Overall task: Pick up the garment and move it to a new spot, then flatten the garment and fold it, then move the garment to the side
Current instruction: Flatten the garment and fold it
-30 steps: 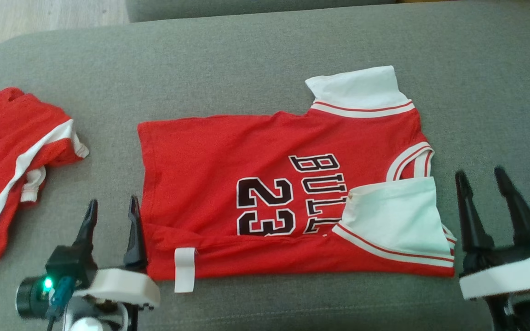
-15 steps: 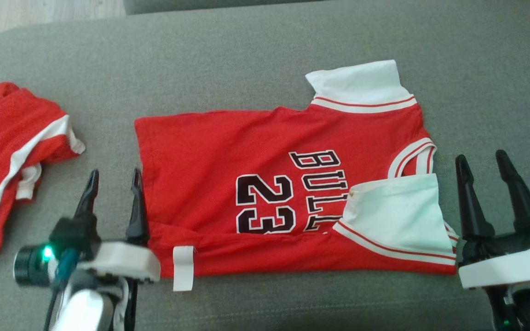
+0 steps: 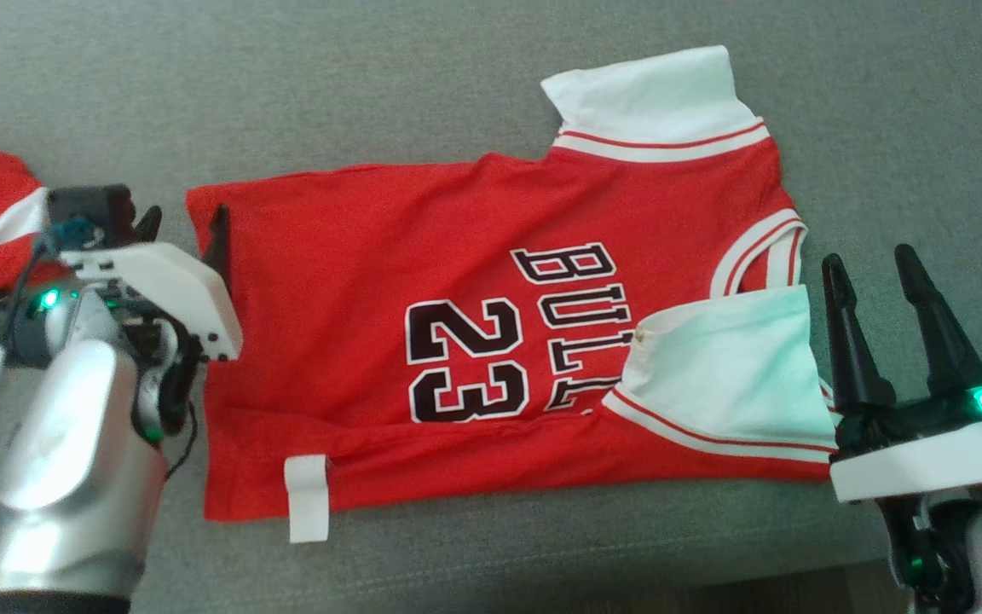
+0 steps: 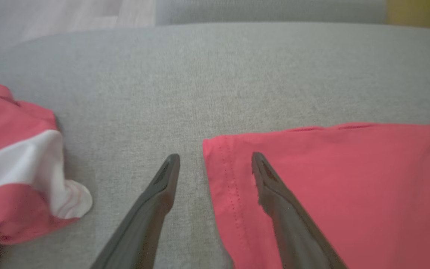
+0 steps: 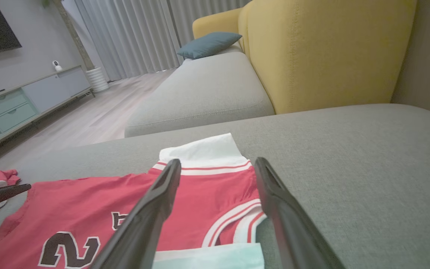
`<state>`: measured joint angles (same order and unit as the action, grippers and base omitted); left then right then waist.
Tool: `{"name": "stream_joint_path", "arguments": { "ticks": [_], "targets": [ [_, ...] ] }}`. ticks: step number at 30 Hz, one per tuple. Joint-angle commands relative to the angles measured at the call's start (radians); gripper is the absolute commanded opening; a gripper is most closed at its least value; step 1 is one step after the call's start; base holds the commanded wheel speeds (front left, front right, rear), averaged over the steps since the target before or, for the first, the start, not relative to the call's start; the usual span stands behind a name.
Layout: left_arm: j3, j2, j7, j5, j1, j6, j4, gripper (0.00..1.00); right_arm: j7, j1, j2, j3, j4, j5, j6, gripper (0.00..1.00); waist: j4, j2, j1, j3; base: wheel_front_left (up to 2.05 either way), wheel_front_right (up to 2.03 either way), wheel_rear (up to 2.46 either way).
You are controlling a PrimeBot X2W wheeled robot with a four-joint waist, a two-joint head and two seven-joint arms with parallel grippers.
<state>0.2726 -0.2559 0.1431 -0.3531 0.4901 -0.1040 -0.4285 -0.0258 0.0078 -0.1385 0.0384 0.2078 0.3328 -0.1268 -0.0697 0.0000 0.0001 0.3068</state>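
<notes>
While the left end effector (image 3: 185, 226) and the right end effector (image 3: 870, 277) both stand with fingers apart and empty, the red jersey (image 3: 355, 256) lies flat on the grey cushion (image 3: 457, 85) between them. The left end effector straddles its hem; rightward read "23" (image 3: 465, 333), then "BULL" (image 3: 572, 264), the rest covered, toward the right end effector.

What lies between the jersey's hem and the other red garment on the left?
Bare grey cushion, with one finger of the open left gripper above it; seen in the left wrist view.
</notes>
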Motion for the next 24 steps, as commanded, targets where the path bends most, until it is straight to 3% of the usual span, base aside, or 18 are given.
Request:
{"name": "stream_joint_path", "arguments": {
  "ticks": [1, 11, 12, 13, 14, 15, 24],
  "targets": [
    [-0.05, -0.046, 0.038, -0.023, 0.075, 0.013, -0.026, 1.0, 0.015, -0.024, -0.005, 0.021, 0.021, 0.009, -0.004, 1.0, -0.019, 0.0, -0.0001, 0.018, 0.0, 0.0, 0.0],
    [-0.049, -0.049, 0.116, -0.076, 0.153, 0.066, -0.182, 1.0, 0.031, -0.037, -0.004, 0.02, -0.014, 0.022, -0.004, 1.0, -0.036, 0.0, -0.0001, 0.024, 0.0, 0.0, 0.0],
    [-0.039, -0.051, 0.124, -0.075, 0.161, 0.078, -0.199, 0.61, 0.03, -0.041, -0.006, 0.019, -0.018, 0.026, -0.004, 1.0, -0.037, 0.0, -0.0001, 0.026, 0.0, 0.0, 0.0],
    [-0.034, -0.053, 0.123, -0.072, 0.166, 0.082, -0.204, 0.42, 0.029, -0.043, -0.007, 0.017, -0.02, 0.027, -0.004, 1.0, -0.037, 0.0, -0.0001, 0.027, 0.0, 0.0, 0.0],
    [-0.03, -0.054, 0.117, -0.068, 0.17, 0.084, -0.208, 0.14, 0.027, -0.045, -0.009, 0.015, -0.022, 0.029, -0.004, 1.0, -0.037, 0.0, -0.0001, 0.028, 0.0, 0.0, 0.0],
    [-0.026, -0.054, 0.116, -0.067, 0.174, 0.088, -0.213, 0.0, 0.025, -0.047, -0.012, 0.011, -0.027, 0.031, -0.004, 1.0, -0.036, 0.0, -0.0001, 0.029, 0.0, 0.0, 0.0],
    [-0.005, -0.048, 0.033, -0.049, 0.202, 0.096, -0.243, 0.0, 0.003, -0.109, -0.068, -0.026, -0.085, 0.057, -0.004, 1.0, -0.027, 0.0, -0.0001, 0.032, 0.0, 0.0, 0.0]
  ]
}}
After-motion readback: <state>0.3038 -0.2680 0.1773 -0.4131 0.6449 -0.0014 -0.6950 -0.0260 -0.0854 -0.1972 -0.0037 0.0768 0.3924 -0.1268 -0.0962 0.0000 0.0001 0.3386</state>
